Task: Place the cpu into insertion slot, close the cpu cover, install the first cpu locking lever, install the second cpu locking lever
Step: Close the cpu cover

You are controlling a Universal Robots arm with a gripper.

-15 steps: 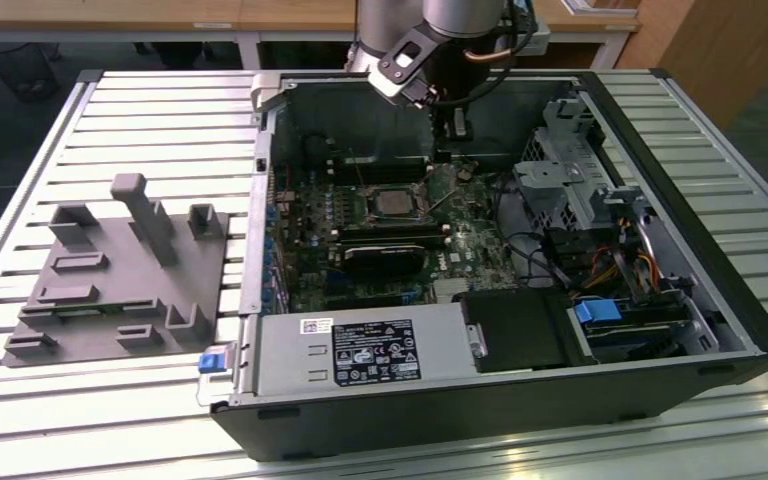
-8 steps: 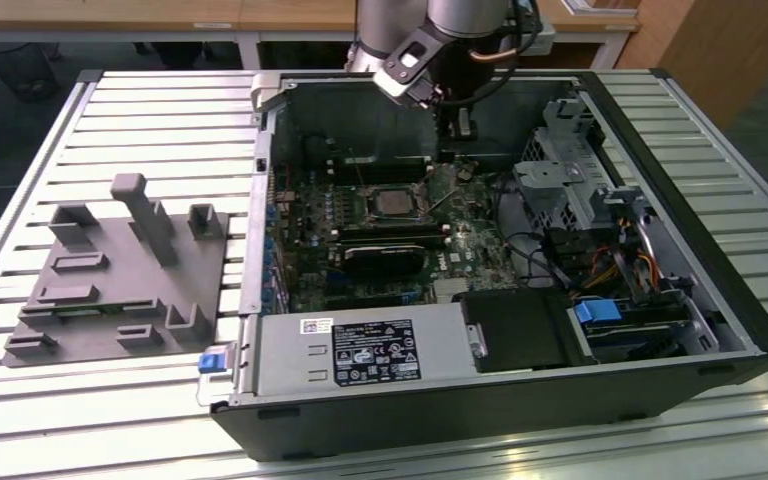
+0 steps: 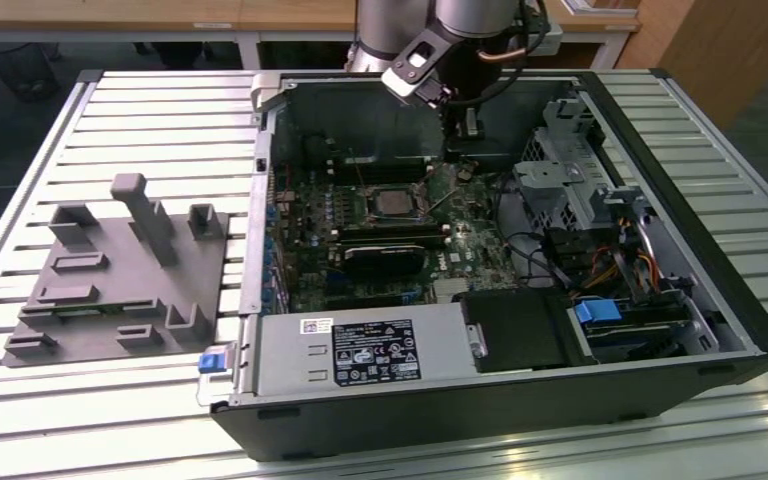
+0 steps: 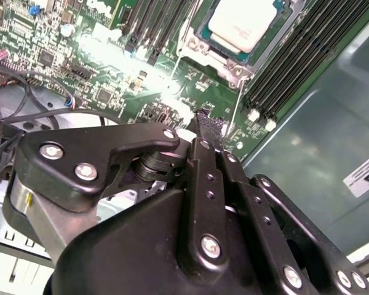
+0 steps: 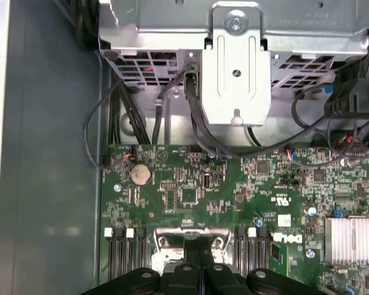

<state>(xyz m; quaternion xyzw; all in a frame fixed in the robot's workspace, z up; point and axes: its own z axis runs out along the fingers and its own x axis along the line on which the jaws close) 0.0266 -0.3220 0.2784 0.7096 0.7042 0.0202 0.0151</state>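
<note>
Cpu (image 3: 387, 203) seated flat in insertion slot (image 3: 364, 192) on motherboard (image 3: 458, 250). In exterior view, gripper (image 3: 467, 140) hangs over board near slot, toward exterior view's right. In second wrist view, silver cpu top bare, cpu cover (image 4: 200, 49) framing it and probably down, though hard to confirm. Jaws pressed together, holding nothing, tips near slot edge. In first wrist view, closed fingers (image 5: 192, 252) stand just before silvery socket frame, a posture judged fit for pushing, not gripping.

Grey fixture (image 3: 117, 275) beside open computer case (image 3: 491, 420)
</note>
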